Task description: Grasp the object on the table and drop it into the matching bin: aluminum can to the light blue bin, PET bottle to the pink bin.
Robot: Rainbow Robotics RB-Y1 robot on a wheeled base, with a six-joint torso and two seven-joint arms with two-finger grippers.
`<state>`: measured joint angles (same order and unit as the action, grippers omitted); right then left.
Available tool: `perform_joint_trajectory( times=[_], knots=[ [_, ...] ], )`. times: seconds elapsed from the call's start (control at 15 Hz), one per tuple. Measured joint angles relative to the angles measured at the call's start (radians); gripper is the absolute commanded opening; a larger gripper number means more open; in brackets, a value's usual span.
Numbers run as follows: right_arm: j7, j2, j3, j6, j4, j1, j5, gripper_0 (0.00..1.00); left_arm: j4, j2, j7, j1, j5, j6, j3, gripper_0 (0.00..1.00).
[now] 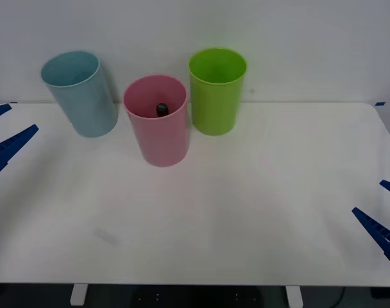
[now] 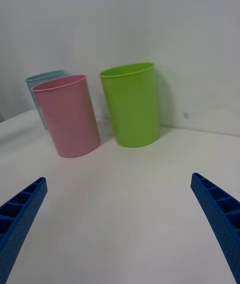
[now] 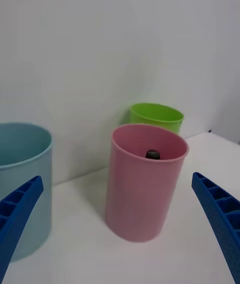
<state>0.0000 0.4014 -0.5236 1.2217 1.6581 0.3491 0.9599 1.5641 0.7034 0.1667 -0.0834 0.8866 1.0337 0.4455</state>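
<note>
PET bottle [image 1: 161,110] inside the pink bin [image 1: 158,135], black cap showing, label hidden; light blue bin [image 1: 81,96] and lime green bin [image 1: 217,93] either side on the white table [image 1: 246,205]; left gripper [image 1: 4,133] and right gripper [image 1: 382,212] spread wide, holding nothing, at opposite table edges

Three bins on one table [image 1: 259,212] — one light blue bin [image 1: 79,93] at far left, one pink bin [image 1: 158,122] in the middle and slightly nearer, one lime green bin [image 1: 216,90] at far right of the row. One PET bottle [image 1: 161,110], counted by its black cap alone, inside the pink one. Two grippers — one left gripper [image 1: 1,131] at the left edge, one right gripper [image 1: 386,212] at the near right edge — with two blue fingers spread apart on each.
</note>
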Motion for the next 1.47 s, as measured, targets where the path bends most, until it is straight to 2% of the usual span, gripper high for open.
perform_joint_trajectory(
  times=[0.47,0.93,1.47],
  knots=[
    [0.000,0.000,0.000,0.000,0.000,0.000,0.000,1.00,-0.001,0.000,-0.190,-0.202,-0.031,0.037,0.090,1.00],
    [0.000,0.000,0.000,0.000,0.000,0.000,0.000,1.00,0.002,0.000,-0.230,-0.366,-0.107,0.098,0.152,1.00],
    [0.000,0.000,0.000,0.000,0.000,0.000,0.000,1.00,0.001,-0.002,-0.231,-0.429,-0.153,0.102,0.139,1.00]
  ],
)
